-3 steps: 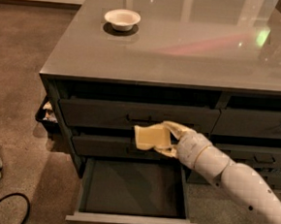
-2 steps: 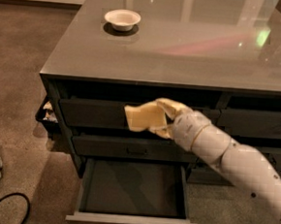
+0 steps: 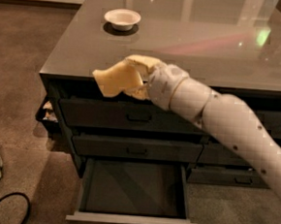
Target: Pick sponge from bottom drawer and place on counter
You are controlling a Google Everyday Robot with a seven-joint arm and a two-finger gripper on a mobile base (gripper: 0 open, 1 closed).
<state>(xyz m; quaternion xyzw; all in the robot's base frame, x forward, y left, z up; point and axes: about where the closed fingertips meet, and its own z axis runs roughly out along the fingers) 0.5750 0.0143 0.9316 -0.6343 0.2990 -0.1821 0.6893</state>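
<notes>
Pale yellow and soft, the sponge (image 3: pixel 115 78) is held in the air at the left centre of the frame, pinched at its right end by the jaws of the gripper (image 3: pixel 136 77). The jaws are pressed onto it; their tips are largely hidden behind the pad. From the jaws the sponge extends toward the left of the frame, its long axis roughly level and its broad face turned toward the camera, so that it hangs on edge rather than flat.

The gripper is found just in front of the near edge of the table (image 3: pixel 194 45), a little above the height of that edge. The sponge overlaps the edge in the picture, but it cannot be told whether it is touching it. The glossy grey top lies above and behind in the frame, so it is judged that the pad must be carried further back before it can be set down and released.

The white arm (image 3: pixel 227 121) enters from the lower right and slopes up toward the centre, its wrist pointed left along the cabinet front. The bottom drawer (image 3: pixel 132 221) is pulled out at the lower centre, directly below the gripper. A white bowl (image 3: pixel 122 18) stands on the table at the upper left, well apart from the sponge.
</notes>
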